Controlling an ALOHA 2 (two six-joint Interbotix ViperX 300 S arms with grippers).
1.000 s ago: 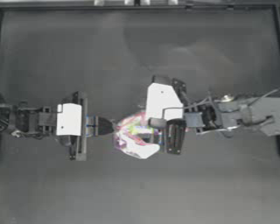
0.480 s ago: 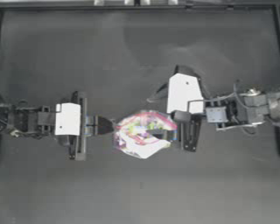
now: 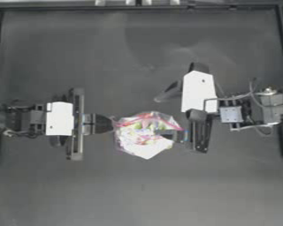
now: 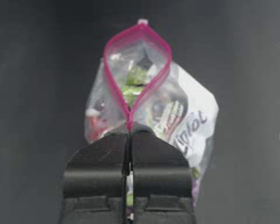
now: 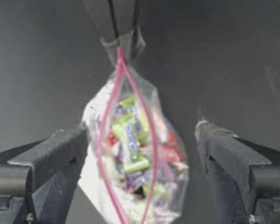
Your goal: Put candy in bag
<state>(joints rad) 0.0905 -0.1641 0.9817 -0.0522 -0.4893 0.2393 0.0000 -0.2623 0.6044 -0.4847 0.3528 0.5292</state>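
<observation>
- the left pincer (image 4: 129,131) is clenched on one end of the pink strip of the bag (image 3: 145,133), at the desk's (image 3: 138,53) middle.
- the bag is crinkly clear plastic, its mouth parted in a narrow leaf-shaped slit, glossy multicoloured sweets (image 5: 133,146) packed inside.
- the right pincer (image 5: 142,144) is released, its dark blocky jaws either side of the bag's other end, apart from it.
- the candy can't be told apart among the sweets.
</observation>
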